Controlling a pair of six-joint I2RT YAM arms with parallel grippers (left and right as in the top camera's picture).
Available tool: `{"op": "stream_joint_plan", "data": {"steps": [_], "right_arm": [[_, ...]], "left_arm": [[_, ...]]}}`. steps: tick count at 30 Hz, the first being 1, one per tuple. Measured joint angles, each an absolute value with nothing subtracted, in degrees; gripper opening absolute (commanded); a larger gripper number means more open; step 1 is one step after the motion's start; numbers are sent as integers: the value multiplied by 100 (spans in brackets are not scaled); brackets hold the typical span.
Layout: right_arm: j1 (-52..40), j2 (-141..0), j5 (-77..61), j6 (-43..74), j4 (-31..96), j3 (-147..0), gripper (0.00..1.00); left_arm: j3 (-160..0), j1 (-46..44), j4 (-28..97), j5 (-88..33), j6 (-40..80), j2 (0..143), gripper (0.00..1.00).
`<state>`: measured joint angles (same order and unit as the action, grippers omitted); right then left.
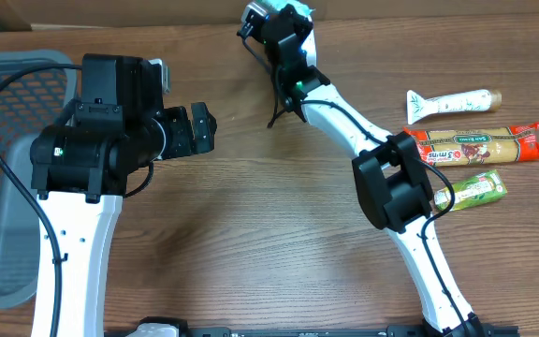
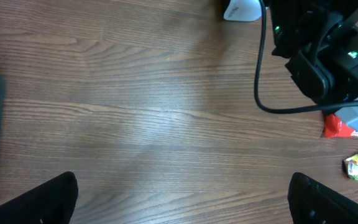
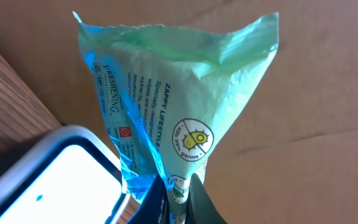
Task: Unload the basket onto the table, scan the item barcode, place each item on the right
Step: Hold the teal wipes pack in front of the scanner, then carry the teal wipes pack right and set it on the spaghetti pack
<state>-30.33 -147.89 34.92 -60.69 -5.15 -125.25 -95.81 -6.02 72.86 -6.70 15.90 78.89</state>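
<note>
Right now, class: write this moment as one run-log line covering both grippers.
left gripper: open, empty, over table | right gripper: shut on green wipes packet, next to white device

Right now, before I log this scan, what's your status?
Right pincer shut on green wipes packet, beside white device. Left pincer open, empty. Nothing blocking.

You lose the bottom of the green wipes packet (image 3: 166, 106) inside the right gripper (image 3: 178, 193) at the frame edge, its small print is unreadable, the white device (image 3: 48, 180) is cropped bottom-left, and the grey basket (image 1: 12, 62) is cut off overhead.
</note>
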Motion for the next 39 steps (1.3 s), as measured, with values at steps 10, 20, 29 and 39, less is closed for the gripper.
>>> {"op": "stream_joint_plan", "data": {"steps": [10, 20, 29, 39], "right_arm": [[-3011, -14787, 3546, -6101, -484, -12525, 4], [-2923, -13552, 3249, -4530, 2069, -12508, 4], [-2311, -10626, 1516, -685, 5238, -12575, 4], [-972, -9644, 1474, 3699, 9041, -12564, 4]], "left_arm": [[-9581, -602, 7286, -670, 1590, 7889, 99], [-9581, -602, 7284, -668, 1590, 7889, 100], [-9581, -602, 7288, -670, 1590, 7889, 99], [-9581, -602, 7284, -668, 1590, 7889, 99]]}}
